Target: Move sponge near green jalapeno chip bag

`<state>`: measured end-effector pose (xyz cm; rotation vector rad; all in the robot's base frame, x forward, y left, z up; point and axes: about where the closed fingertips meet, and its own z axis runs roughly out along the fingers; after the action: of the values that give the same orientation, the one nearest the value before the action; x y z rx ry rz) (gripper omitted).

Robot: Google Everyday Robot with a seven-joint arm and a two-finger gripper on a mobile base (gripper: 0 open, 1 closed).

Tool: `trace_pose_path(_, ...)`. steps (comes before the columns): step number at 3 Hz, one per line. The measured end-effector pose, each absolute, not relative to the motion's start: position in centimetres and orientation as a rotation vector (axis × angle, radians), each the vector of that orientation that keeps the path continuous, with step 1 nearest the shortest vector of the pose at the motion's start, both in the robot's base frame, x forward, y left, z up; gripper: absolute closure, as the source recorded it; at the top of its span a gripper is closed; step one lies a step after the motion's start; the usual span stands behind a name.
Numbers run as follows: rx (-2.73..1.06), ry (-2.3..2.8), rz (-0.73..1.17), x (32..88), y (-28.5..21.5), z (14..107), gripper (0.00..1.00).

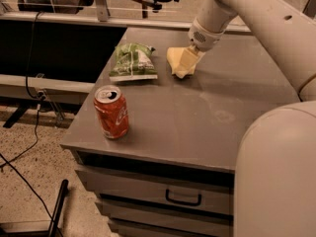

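The pale yellow sponge (pixel 173 58) sits at the back of the grey table (pixel 207 107), just right of the green jalapeno chip bag (pixel 132 61), with a small gap between them. My gripper (pixel 185 65) comes down from the upper right on the white arm and is opening at the sponge; its pale yellow fingers (pixel 189 57) cover the sponge's right side. The sponge is at or just above the table top. The chip bag lies flat near the table's left edge.
A red soda can (pixel 111 111) stands upright near the front left corner of the table. Drawers with a dark handle (pixel 183 199) are below the front edge. My white arm fills the right side. Cables lie on the floor at left.
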<state>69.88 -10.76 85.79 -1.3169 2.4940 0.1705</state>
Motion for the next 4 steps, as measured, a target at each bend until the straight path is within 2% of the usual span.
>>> trace_pose_path(1,-1.319,2.494,0.173,70.0,-10.6,85.5,0.0)
trace_pose_path(4,-1.301,2.359,0.083,68.5,-13.2,88.4,0.0)
